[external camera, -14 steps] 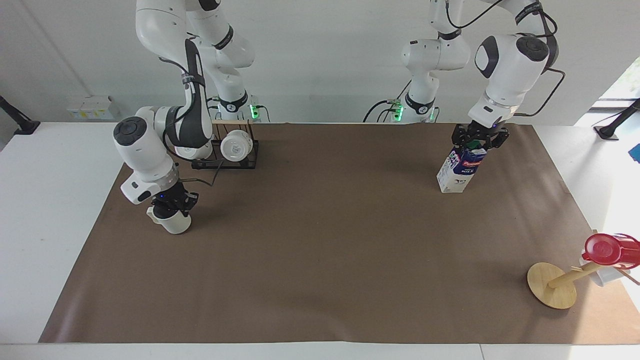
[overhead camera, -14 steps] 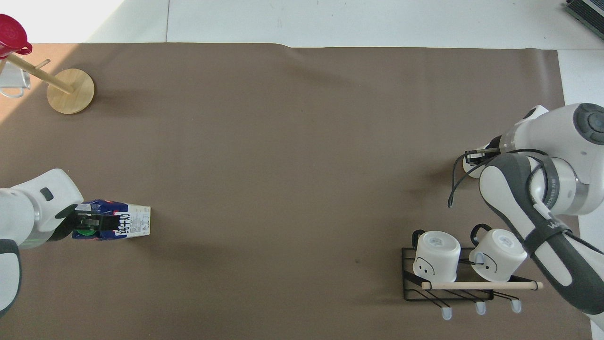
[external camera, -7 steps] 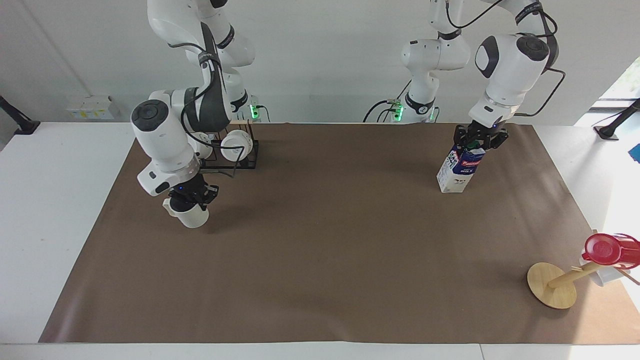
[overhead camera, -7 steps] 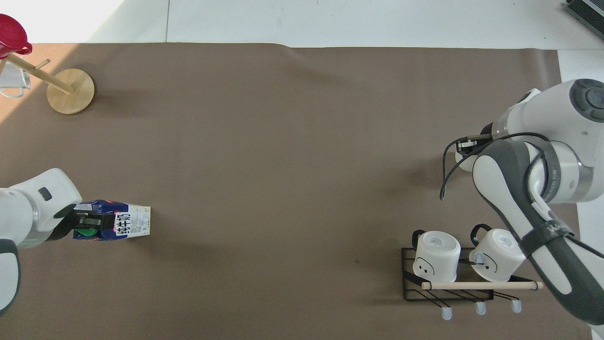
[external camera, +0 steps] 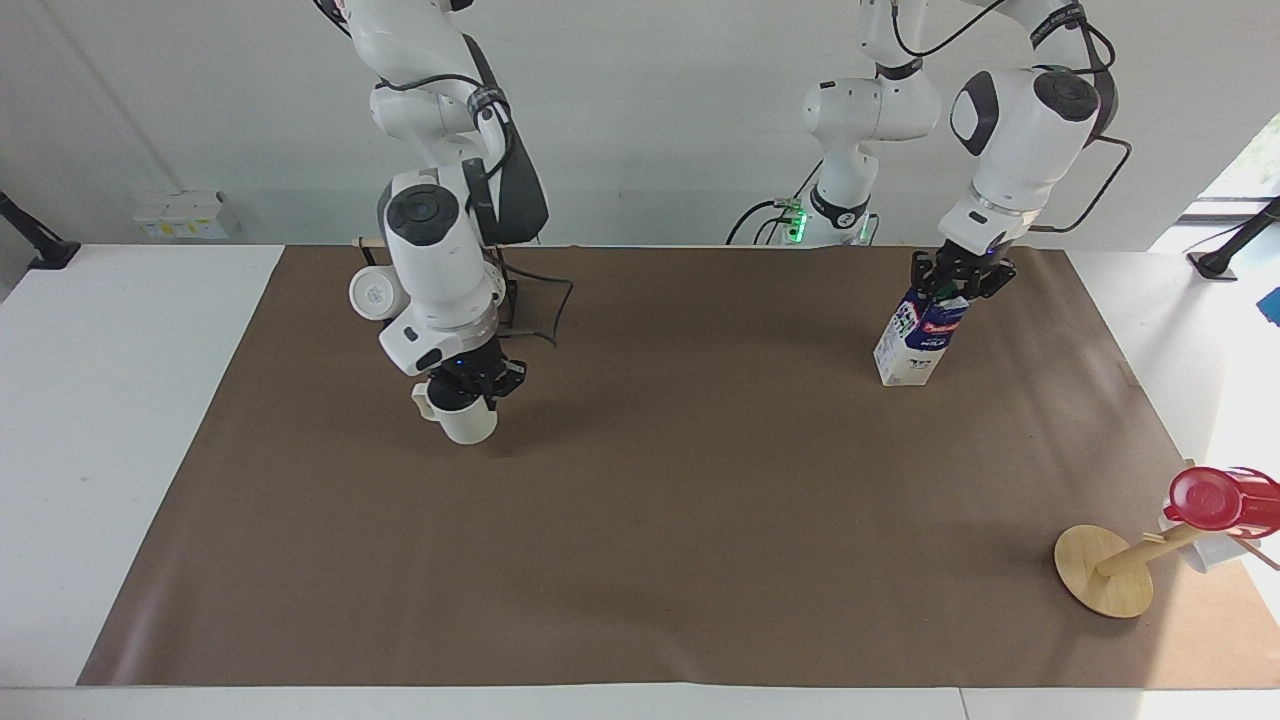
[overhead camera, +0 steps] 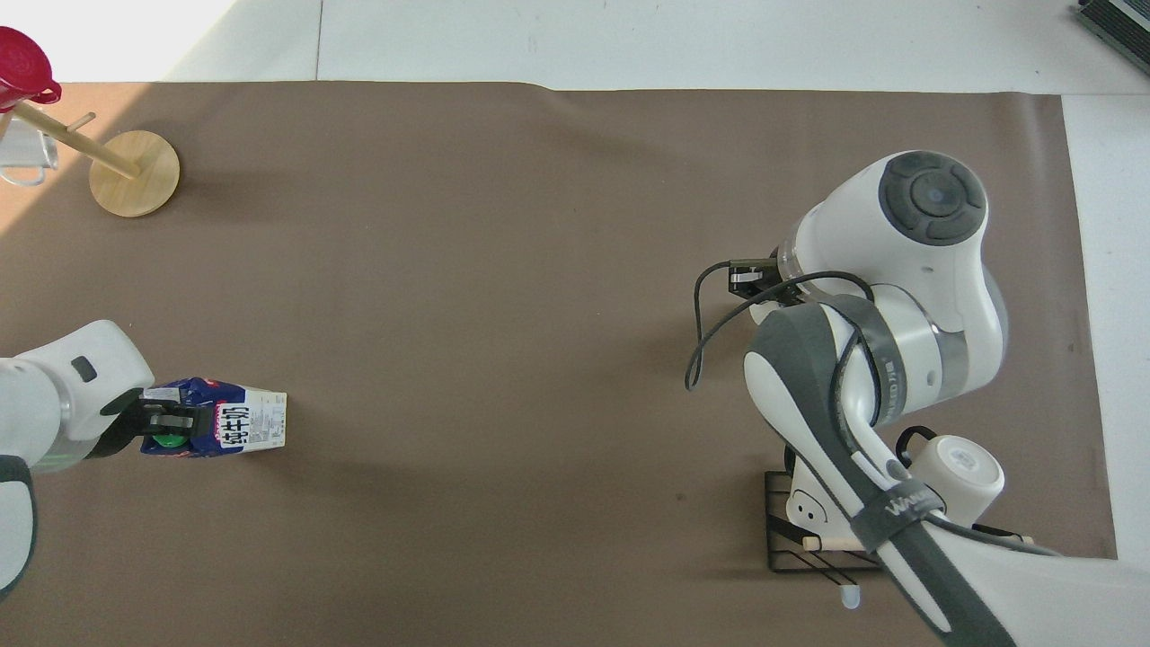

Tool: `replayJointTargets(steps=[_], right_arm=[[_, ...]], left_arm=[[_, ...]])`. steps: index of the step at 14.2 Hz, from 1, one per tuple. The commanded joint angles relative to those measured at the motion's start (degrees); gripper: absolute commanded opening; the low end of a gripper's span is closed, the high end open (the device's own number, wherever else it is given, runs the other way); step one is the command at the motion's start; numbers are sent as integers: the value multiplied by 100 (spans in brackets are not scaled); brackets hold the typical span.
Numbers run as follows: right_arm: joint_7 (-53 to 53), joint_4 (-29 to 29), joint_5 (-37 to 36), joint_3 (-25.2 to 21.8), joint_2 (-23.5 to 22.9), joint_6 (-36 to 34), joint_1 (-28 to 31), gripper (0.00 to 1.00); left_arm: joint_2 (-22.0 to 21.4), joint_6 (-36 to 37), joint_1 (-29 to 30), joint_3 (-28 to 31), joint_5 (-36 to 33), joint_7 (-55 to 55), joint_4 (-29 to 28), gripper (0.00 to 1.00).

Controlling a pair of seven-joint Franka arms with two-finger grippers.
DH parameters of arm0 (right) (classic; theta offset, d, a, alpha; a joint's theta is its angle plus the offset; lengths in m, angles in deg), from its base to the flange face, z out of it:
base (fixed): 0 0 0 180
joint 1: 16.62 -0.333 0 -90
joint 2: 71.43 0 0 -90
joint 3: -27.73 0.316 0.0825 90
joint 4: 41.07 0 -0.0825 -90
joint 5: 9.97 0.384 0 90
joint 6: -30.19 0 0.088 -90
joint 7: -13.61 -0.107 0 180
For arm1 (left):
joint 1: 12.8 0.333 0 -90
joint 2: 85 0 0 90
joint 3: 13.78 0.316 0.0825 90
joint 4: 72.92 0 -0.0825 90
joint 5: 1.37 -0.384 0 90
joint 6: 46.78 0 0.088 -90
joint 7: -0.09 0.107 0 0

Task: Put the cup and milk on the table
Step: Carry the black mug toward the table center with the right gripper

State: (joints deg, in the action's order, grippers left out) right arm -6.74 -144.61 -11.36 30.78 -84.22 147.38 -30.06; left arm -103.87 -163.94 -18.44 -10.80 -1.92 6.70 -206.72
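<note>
The off-white ribbed cup [external camera: 466, 421] hangs from my right gripper [external camera: 468, 388], which is shut on its rim. It is low over the brown mat [external camera: 700, 500], toward the right arm's end of the table. I cannot tell whether its base touches the mat. In the overhead view the right arm's wrist hides the cup. The milk [external camera: 917, 343] is a blue and white carton. It stands on the mat toward the left arm's end, with its base down. My left gripper [external camera: 953, 283] is part open at its top around the green cap [overhead camera: 164, 439]. The carton also shows in the overhead view [overhead camera: 229, 426].
A black wire rack [overhead camera: 780, 544] with two white mugs [overhead camera: 958, 469] stands near the right arm's base. A wooden stand [external camera: 1098, 570] carrying a red cup [external camera: 1212, 499] is at the mat's corner farthest from the robots, at the left arm's end.
My right gripper has carried the cup along the mat toward the middle of the table, the arm swinging in over the rack. The left gripper and the milk have stayed in place.
</note>
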Motion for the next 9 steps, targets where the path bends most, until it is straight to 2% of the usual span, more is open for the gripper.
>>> replayJointTargets(steps=[1, 6, 9], right_arm=[[-249, 98, 16, 29, 4, -108, -236, 0], [-1241, 124, -2, 91, -66, -11, -1001, 0], [-1532, 107, -2, 91, -136, -2, -1379, 0]], left_arm=[[-91, -26, 89, -25, 19, 86, 38, 47], [32, 62, 46, -34, 19, 16, 512, 47], [111, 184, 2, -34, 19, -20, 872, 41]])
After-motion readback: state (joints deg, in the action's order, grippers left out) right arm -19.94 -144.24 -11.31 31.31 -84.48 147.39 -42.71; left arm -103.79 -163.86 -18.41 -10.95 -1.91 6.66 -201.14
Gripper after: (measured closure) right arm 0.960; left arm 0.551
